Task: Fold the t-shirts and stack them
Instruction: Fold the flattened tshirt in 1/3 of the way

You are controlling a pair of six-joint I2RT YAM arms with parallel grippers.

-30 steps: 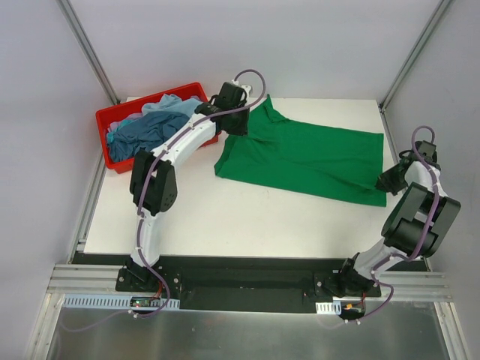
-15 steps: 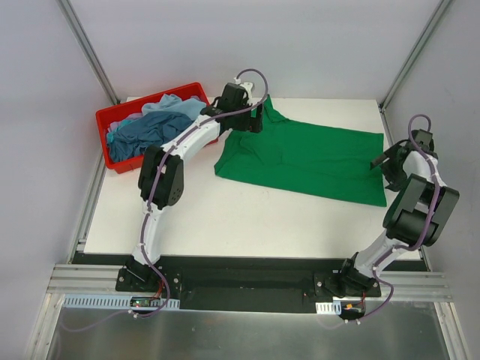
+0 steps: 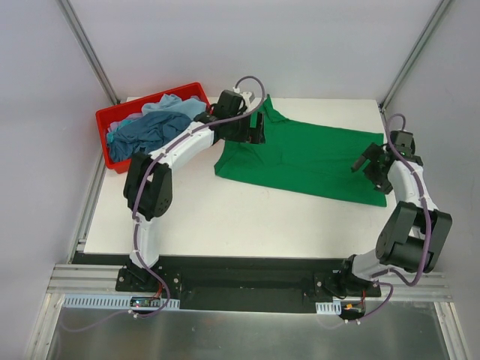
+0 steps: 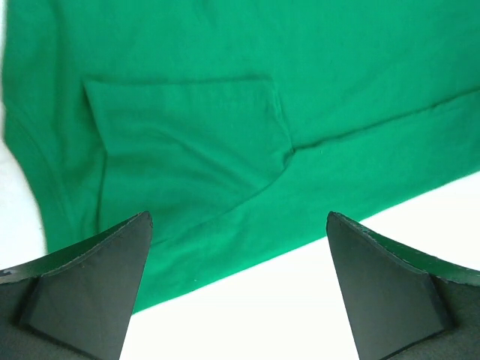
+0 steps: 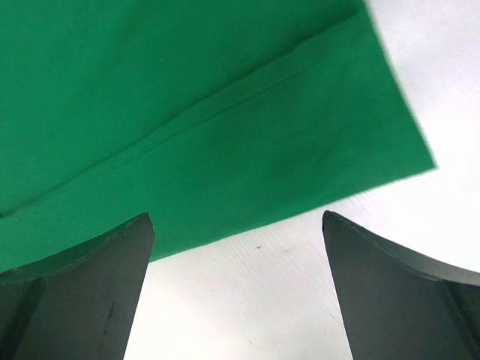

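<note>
The bright green short-sleeved fabric t-shirt (image 3: 315,154) lies with its front long side folded in on the white table (image 3: 225,217), just to the right of the red plastic rectangular bin (image 3: 103,118). In this bin the dark teal-blue t-shirt (image 3: 142,133) and the pale blue t-shirt (image 3: 169,105) are heaped. The left gripper (image 3: 253,129) hangs over the shirt end nearest the bin, and the right gripper (image 3: 371,163) over the end farthest from it. Both have their jaws wide apart and hold nothing. The step in hand seems to be folding the green shirt. The next move probably calls for both grippers to descend and pinch an edge together.
</note>
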